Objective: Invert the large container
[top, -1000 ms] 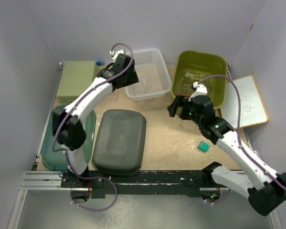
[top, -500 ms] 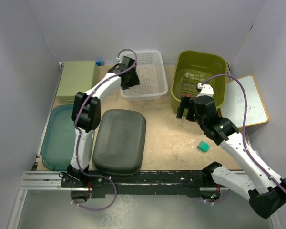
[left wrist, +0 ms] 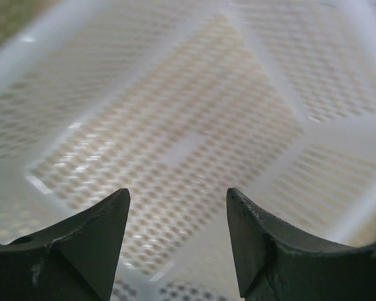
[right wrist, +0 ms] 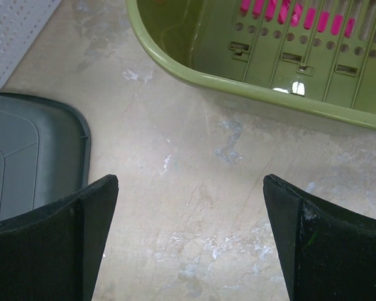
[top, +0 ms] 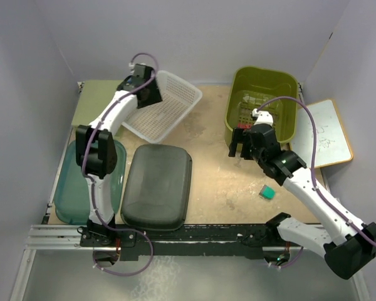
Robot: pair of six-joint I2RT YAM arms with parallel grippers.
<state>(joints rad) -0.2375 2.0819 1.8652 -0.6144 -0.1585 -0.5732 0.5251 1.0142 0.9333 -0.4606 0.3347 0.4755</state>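
Dark grey tub (top: pixel 158 186): one, centre, lying base-up.
Teal tray (top: pixel 69 188): one, flat at left edge.
Olive basket (top: pixel 282 88): one, upright, back right.
White basket (top: pixel 166 103): one, task item by my reading. Back left, upright, turned at an angle.
Left gripper (top: pixel 144 88): fingers partly closed, empty, over white basket.
Right gripper (right wrist: pixel 191 182): fingers wide apart, empty, parked above bare table beside olive basket.
Green block (top: pixel 267 192): one, uninvolved.
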